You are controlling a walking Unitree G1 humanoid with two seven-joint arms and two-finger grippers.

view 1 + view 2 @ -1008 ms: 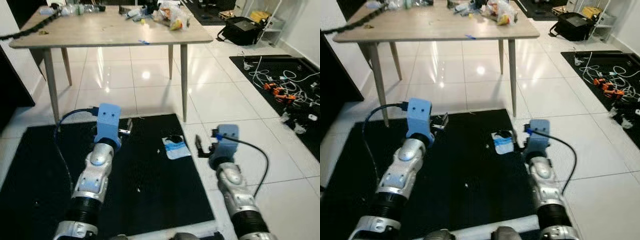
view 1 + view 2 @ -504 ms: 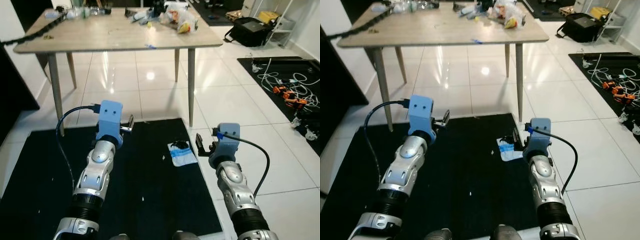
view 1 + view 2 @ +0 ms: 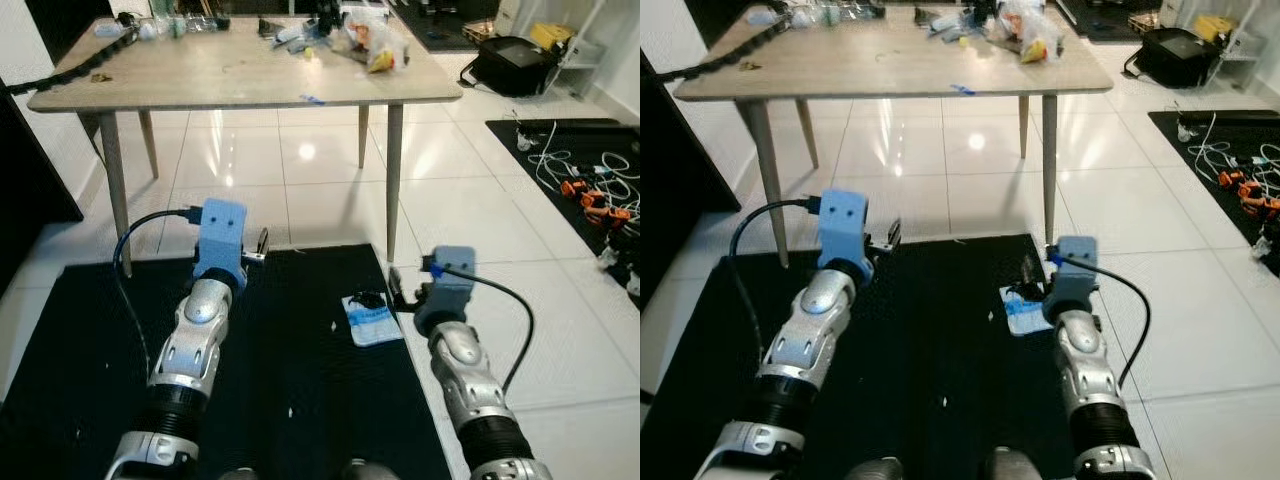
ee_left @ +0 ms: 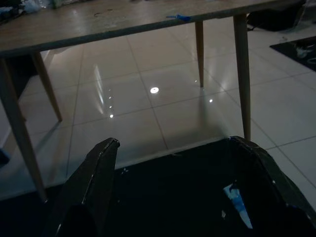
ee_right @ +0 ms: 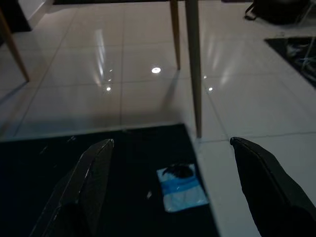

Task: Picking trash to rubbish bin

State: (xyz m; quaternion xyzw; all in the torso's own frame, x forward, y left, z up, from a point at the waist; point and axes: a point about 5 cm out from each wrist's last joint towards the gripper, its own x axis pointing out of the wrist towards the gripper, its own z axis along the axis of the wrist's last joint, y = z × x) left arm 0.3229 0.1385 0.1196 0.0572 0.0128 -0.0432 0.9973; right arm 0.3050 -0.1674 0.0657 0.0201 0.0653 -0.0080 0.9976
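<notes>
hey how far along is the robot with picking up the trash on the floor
Nothing looks done yet. The blue and white wrapper lies flat on the black mat, near the table leg. Both grippers are open and hold nothing: the right gripper is above the mat facing the wrapper, the left gripper raised beside it. Left: grasp the wrapper and carry it to a bin.
</notes>
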